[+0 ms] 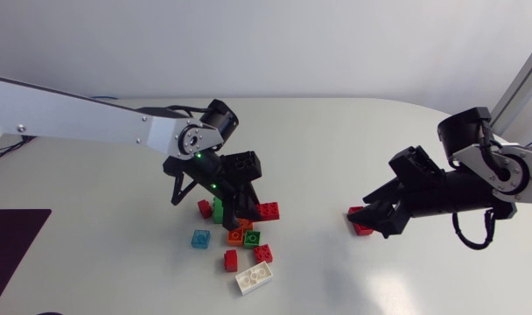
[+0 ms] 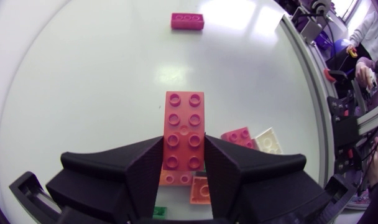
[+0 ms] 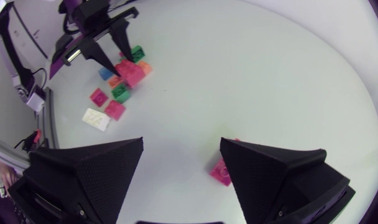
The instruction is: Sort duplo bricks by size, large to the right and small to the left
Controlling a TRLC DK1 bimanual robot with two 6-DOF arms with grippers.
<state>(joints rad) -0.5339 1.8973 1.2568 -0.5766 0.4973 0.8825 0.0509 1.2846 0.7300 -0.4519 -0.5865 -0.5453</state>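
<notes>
While your left gripper [image 2: 184, 149] is closed across the narrow width of a long red brick [image 2: 184, 115], its two black fingers press the brick's sides near the end closest to the wrist. The brick's long axis runs straight ahead from the claw, in line with the fingers, and most of its length juts past their tips. Just under and beside the claw lies a cluster of loose bricks [image 1: 245, 238], orange, green, red, blue and one white, at lower centre of the head view. Beyond the held brick's free end, across bare table [image 1: 318, 140], a second red brick [image 2: 187, 21] lies crosswise, well apart. From overhead it sits at centre right, and your right gripper [image 3: 181, 146] hangs over it, fingers spread wide with nothing between them. Judged from this, the large-brick side lies almost dead ahead of the left claw, so the carry looks like a reach forward along the brick's own length, toward a spot your right arm is nearer to.
</notes>
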